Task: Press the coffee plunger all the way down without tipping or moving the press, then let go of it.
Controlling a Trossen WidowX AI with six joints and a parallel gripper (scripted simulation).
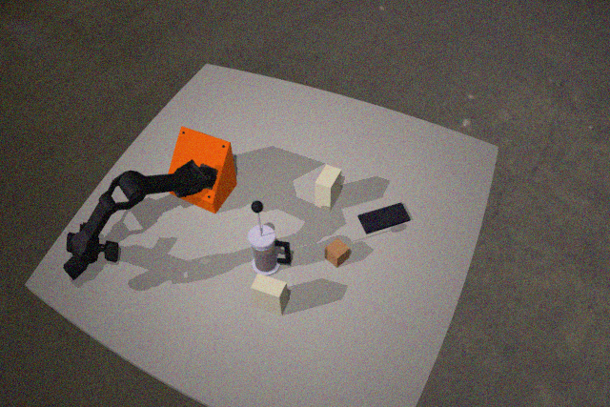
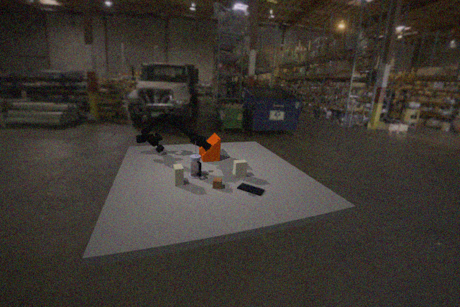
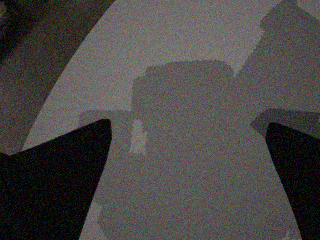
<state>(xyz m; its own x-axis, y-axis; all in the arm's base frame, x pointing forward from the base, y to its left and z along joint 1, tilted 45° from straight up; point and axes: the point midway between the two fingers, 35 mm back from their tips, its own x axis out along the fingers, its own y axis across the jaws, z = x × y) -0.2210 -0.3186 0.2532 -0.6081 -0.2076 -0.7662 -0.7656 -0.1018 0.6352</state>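
The coffee press (image 1: 265,257) (image 2: 194,168) stands upright on the pale mat (image 1: 344,343) (image 2: 223,218), with its black handle (image 1: 288,252) toward the right in the top view. Its plunger is up: the black knob (image 1: 256,206) stands on a thin rod well above the white lid (image 1: 262,235). My gripper (image 1: 93,261) (image 2: 150,144) (image 3: 193,130) is open, with nothing between its fingers. It is well to the left of the press in the top view, above the mat near its left edge. The press is not in the wrist view, which shows mat and shadows.
An orange wedge (image 1: 199,158) (image 2: 211,152) carries the arm's base. One cream block (image 1: 269,294) (image 2: 179,175) stands close to the press, another (image 1: 327,187) (image 2: 239,168) farther off. A brown cube (image 1: 337,252) (image 2: 217,182) and dark slab (image 1: 384,218) (image 2: 251,188) lie beyond the handle.
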